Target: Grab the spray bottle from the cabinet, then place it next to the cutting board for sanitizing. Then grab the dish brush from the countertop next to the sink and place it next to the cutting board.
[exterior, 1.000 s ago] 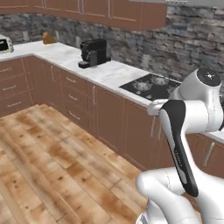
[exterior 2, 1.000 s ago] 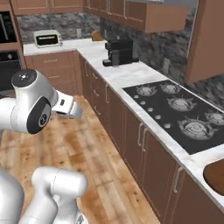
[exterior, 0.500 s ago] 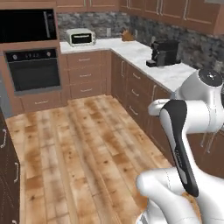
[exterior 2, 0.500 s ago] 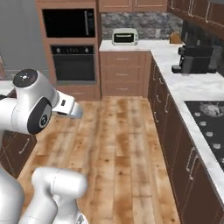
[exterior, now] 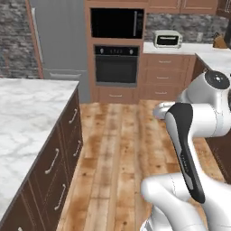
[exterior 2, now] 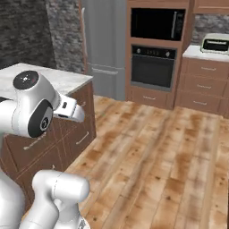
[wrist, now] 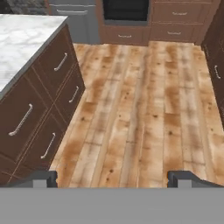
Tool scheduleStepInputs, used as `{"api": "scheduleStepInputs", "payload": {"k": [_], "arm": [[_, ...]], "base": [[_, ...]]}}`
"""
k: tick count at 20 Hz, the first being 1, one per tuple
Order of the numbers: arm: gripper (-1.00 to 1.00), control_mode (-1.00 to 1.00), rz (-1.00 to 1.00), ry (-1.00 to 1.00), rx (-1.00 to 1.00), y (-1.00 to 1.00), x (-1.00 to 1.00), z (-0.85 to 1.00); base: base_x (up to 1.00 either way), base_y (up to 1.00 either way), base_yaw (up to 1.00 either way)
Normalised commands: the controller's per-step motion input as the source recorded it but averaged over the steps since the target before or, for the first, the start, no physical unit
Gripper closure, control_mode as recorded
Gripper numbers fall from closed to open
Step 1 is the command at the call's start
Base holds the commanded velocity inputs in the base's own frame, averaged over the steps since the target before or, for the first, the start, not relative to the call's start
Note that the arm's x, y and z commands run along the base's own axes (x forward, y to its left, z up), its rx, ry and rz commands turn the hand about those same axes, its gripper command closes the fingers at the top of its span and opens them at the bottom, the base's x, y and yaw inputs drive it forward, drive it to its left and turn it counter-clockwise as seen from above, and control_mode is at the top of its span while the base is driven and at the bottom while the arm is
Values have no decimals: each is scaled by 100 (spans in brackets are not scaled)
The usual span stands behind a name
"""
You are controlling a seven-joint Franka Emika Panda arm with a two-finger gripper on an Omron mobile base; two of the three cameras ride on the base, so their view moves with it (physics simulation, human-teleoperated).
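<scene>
The spray bottle, the cabinet, the cutting board, the dish brush and the sink are all out of view. My gripper [wrist: 113, 178] is open, its two dark fingertips [wrist: 43, 177] far apart with nothing between them. It hangs over the bare wooden floor [wrist: 144, 109], beside the dark drawers of an island [wrist: 39, 109]. The arm [exterior: 189, 135] is folded close over the base, with the hand [exterior 2: 69, 109] pointing forward and down.
The island with a white marble top [exterior: 27, 117] stands at the left. Ahead are a built-in oven [exterior: 116, 65] with a microwave [exterior: 116, 22] above it and a grey fridge [exterior: 58, 40]. A toaster oven [exterior: 168, 39] sits on the back counter. Wooden floor runs between them.
The whole picture has swung: the base has turned, so the stovetop and coffee machine left the views while the oven wall, fridge and island came in. The arm's pose is unchanged.
</scene>
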Motion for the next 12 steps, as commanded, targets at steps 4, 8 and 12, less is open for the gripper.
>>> {"api": "scheduleStepInputs", "payload": {"k": [4,8,12], "arm": [[-100,100,0,0,0,0,0,0],[-100,100,0,0,0,0,0,0],[-100,100,0,0,0,0,0,0]], "base": [[31,-22,75],[29,-40,77],[30,-43,72]]}}
